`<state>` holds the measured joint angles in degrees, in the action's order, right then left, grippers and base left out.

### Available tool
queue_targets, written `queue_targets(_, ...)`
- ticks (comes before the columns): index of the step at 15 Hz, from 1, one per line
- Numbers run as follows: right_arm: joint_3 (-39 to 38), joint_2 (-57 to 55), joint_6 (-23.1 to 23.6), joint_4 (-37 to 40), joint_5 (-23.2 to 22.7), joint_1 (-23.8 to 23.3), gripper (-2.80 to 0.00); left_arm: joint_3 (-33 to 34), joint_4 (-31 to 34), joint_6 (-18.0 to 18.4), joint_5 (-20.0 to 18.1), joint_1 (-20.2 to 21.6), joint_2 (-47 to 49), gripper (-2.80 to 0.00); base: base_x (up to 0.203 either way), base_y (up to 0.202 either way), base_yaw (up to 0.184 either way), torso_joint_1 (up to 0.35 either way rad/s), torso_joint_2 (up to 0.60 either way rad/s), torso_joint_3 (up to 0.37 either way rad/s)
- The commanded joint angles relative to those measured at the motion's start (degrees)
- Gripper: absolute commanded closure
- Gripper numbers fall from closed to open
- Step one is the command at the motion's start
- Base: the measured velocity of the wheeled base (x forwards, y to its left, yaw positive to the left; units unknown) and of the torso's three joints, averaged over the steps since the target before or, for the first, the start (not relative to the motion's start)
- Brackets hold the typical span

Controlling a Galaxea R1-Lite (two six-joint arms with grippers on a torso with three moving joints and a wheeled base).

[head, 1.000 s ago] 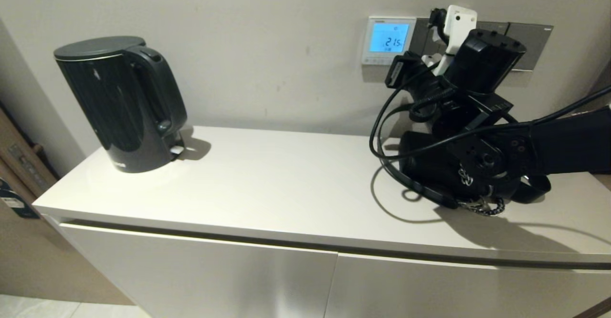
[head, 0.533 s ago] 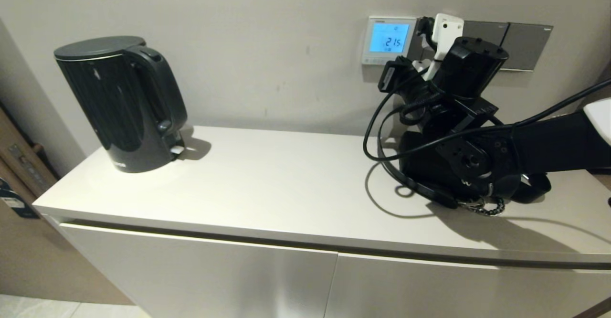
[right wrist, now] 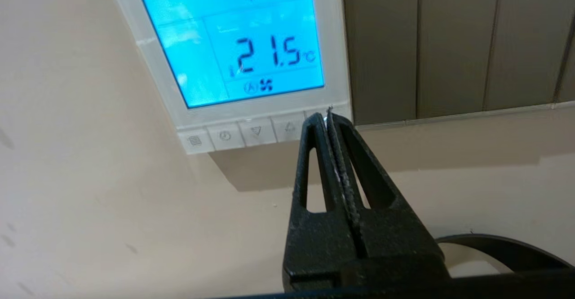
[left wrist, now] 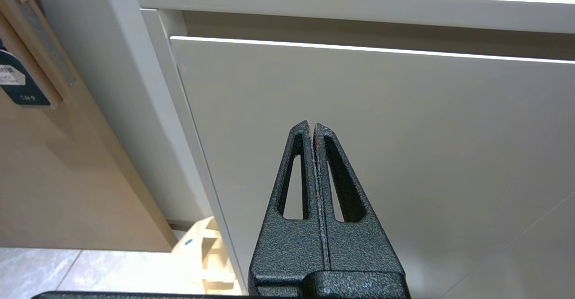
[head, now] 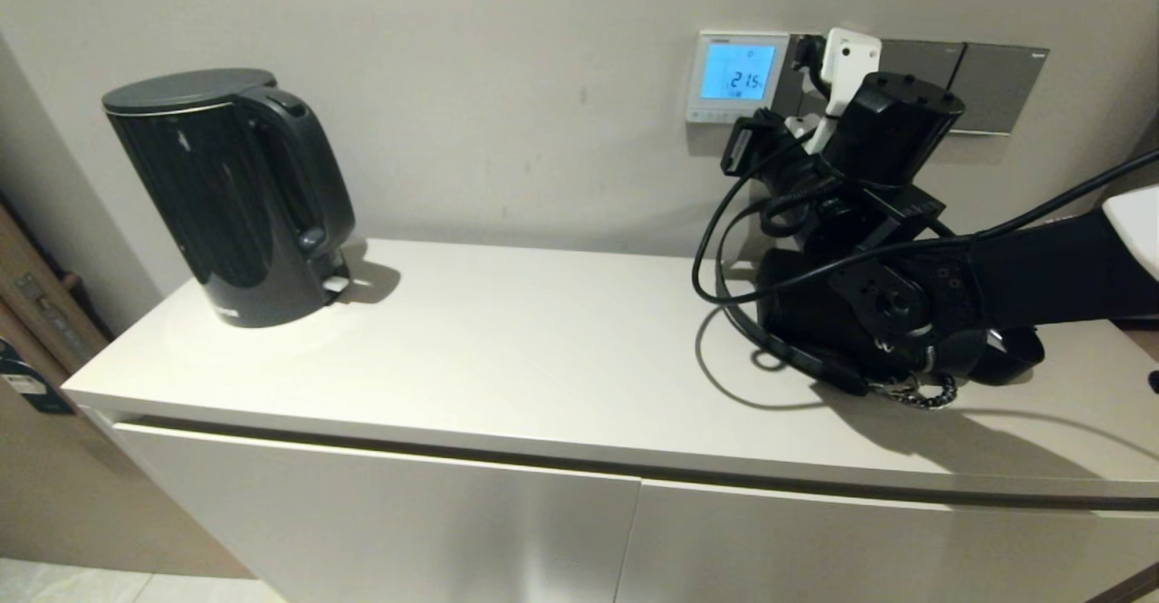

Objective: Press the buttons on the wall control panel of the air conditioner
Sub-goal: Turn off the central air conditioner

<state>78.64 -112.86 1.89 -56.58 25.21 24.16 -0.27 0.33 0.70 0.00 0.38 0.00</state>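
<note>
The wall control panel (head: 735,76) is a small white-framed thermostat with a glowing blue screen reading 21.5; it fills the upper part of the right wrist view (right wrist: 233,47). Its buttons (right wrist: 240,134) form a row of pale keys along the bottom strip. My right gripper (right wrist: 325,118) is shut and empty, its tip over the key at the end of the row nearest the grey plates; I cannot tell whether it touches. In the head view the right arm (head: 869,186) reaches up to the panel. My left gripper (left wrist: 311,127) is shut and empty, parked low before the cabinet door.
Grey switch plates (head: 987,87) run along the wall beside the thermostat. A black electric kettle (head: 231,196) stands at the left of the white cabinet top (head: 507,349). Black cables (head: 733,286) hang from the right arm over the cabinet top.
My right arm has moved left and down along the wall from the grey plates toward the thermostat's lower corner, then stayed nearly still. The screen still reads 21.5.
</note>
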Motion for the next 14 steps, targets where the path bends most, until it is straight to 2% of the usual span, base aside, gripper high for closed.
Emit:
queue_targets(1,0.37,-0.72,0.04,-0.35,0.07,-0.08,0.00,0.00,0.02,0.00,0.00,0.06,0.09,0.00,0.000,0.000,0.000,0.000,0.00,0.000)
queue_targets(14,2.75,-2.28,0.04,-0.20,-0.07,-1.31,0.00,0.00,0.02,0.00,0.00,-0.02,0.09,0.00,0.000,0.000,0.000,0.000,0.00,0.000)
